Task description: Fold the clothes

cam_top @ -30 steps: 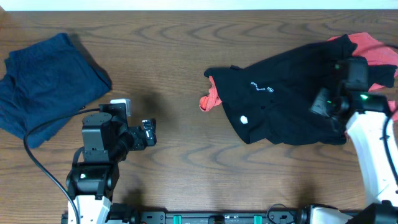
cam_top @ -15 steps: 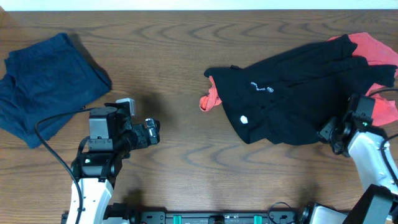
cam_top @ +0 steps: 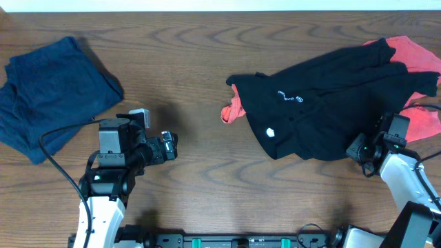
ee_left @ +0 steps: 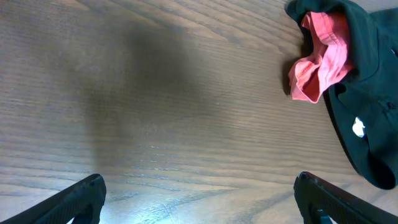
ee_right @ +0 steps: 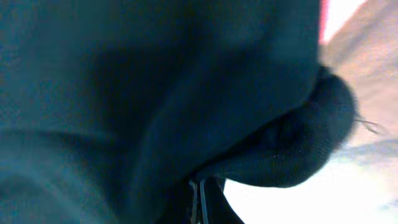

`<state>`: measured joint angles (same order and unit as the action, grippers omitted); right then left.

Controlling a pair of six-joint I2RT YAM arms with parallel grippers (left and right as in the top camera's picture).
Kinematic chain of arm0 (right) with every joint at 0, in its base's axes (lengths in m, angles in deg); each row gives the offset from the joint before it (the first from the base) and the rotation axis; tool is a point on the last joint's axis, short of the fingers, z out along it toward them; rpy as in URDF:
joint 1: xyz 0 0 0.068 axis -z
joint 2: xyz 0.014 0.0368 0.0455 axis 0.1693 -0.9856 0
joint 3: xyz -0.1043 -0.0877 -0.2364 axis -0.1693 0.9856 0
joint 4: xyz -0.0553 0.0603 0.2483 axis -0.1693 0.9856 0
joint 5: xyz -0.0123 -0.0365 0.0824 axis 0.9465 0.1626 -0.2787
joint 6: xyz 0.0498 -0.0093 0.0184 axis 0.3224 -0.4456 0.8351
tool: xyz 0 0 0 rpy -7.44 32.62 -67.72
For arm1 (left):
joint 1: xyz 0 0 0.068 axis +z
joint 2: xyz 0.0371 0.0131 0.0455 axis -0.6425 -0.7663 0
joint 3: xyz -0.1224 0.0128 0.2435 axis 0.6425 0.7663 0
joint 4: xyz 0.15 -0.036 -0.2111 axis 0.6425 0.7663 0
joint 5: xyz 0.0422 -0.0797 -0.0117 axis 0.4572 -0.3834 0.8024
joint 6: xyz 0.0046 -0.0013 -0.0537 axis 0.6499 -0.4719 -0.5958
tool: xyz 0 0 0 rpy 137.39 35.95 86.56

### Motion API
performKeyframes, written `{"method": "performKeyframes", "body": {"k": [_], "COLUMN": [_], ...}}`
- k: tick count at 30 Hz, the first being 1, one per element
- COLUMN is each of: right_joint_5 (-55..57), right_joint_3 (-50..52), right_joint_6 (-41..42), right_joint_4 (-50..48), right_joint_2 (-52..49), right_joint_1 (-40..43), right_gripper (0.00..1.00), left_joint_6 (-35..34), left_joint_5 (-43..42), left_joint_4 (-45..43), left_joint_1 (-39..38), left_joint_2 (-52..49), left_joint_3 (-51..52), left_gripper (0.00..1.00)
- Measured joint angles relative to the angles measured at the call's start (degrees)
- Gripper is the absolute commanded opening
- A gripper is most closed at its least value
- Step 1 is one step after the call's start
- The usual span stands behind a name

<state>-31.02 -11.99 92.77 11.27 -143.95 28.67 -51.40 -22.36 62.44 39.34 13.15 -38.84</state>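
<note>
Black soft-knit collared shirt with a small white logo lies crumpled on the right half of the brown wooden table, collar end toward the centre and the body bunched toward the right edge.

Handling, my read: light, limp and non-slippery. It will drape and drag rather than slide, and there is no fragility risk. Pinch at a hem corner or a shoulder seam, not mid-panel, otherwise it just tents.

The coral-red fabric garment lies under the shirt. It shows at the far right, and a bit pokes out by the collar. Expect it to come along if the shirt gets pulled.

The right gripper is at the shirt's lower-right hem. Its wrist view is filled with black cloth and a rolled hem edge; the jaws are shut, but I cannot tell whether they have fabric.

The left gripper is over bare wood, well apart from the shirt. Its fingers are spread wide with nothing between them.

The navy blue fabric garment sits alone at far left, roughly flat.

No bins or baskets in view.
</note>
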Motion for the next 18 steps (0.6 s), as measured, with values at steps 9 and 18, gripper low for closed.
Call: {"method": "performKeyframes", "body": {"k": [9, 18], "right_joint_5": [-18.9, -43.0], "right_joint_3": [-6.5, -19.5], "right_joint_6": [-7.5, -19.5], "right_joint_4": [1.2, -0.1], "right_joint_2": [4.8, 12.7], "right_joint_1": [-1.5, -24.3], "right_gripper": [0.01, 0.01], "left_joint_6": [0.0, 0.0], "left_joint_5": [0.0, 0.0], "left_joint_4": [0.0, 0.0], "left_joint_1": [0.0, 0.0], "left_joint_2": [0.0, 0.0], "left_joint_3": [0.0, 0.0], "left_gripper": [0.98, 0.98]}}
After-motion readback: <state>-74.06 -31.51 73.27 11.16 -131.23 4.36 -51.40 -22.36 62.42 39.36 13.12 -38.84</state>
